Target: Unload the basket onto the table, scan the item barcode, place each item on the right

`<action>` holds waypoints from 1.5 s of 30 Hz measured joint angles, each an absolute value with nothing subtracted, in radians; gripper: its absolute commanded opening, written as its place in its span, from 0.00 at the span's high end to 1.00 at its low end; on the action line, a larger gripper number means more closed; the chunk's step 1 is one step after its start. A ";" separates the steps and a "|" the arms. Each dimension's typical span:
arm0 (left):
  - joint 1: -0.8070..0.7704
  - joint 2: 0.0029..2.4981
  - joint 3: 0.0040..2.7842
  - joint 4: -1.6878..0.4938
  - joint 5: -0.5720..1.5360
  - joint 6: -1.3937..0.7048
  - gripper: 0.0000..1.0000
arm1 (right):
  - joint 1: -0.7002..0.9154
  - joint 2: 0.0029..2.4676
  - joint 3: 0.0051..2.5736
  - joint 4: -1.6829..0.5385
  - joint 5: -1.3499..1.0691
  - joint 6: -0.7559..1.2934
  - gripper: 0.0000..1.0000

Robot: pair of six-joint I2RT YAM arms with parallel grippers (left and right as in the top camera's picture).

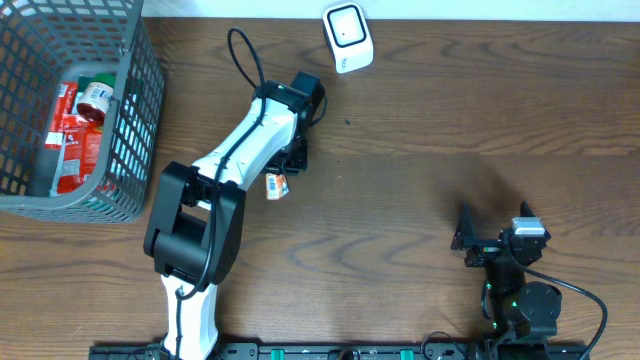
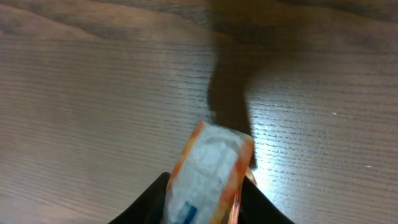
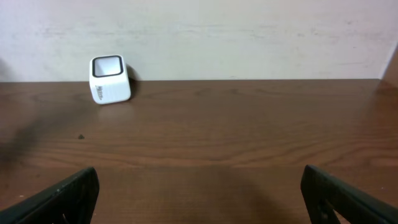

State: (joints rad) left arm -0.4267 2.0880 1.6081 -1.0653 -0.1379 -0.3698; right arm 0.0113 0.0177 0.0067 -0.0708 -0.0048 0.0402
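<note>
The item is a small orange-and-white packet (image 2: 211, 171) with a blue mark on its label. It sits between the black fingers of my left gripper (image 2: 206, 180), which is opening around it just above the wood. From overhead the packet (image 1: 277, 185) pokes out beside the left gripper (image 1: 292, 160) near the table's middle. The white cube scanner (image 1: 347, 37) stands at the far edge, apart from the packet, and its dark-rimmed window also shows in the right wrist view of the scanner (image 3: 110, 78). My right gripper (image 1: 495, 225) rests open at the front right, nothing between its fingers (image 3: 62, 196).
A grey wire basket (image 1: 140, 100) at the far left holds red packets (image 1: 75, 140) and a can (image 1: 97, 100). A pale wall runs behind the table's far edge (image 3: 249, 79).
</note>
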 measured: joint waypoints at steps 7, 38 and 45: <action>-0.428 2.091 1.604 -1.060 -0.138 -0.371 0.51 | 0.011 0.018 0.007 -0.070 -0.005 0.040 0.01; -0.132 2.087 1.623 -1.145 0.307 -0.053 0.38 | 0.011 0.018 0.007 -0.071 -0.005 0.040 0.01; -0.102 2.085 1.495 -1.030 0.418 0.068 0.38 | 0.011 0.017 0.007 -0.070 -0.005 0.040 0.01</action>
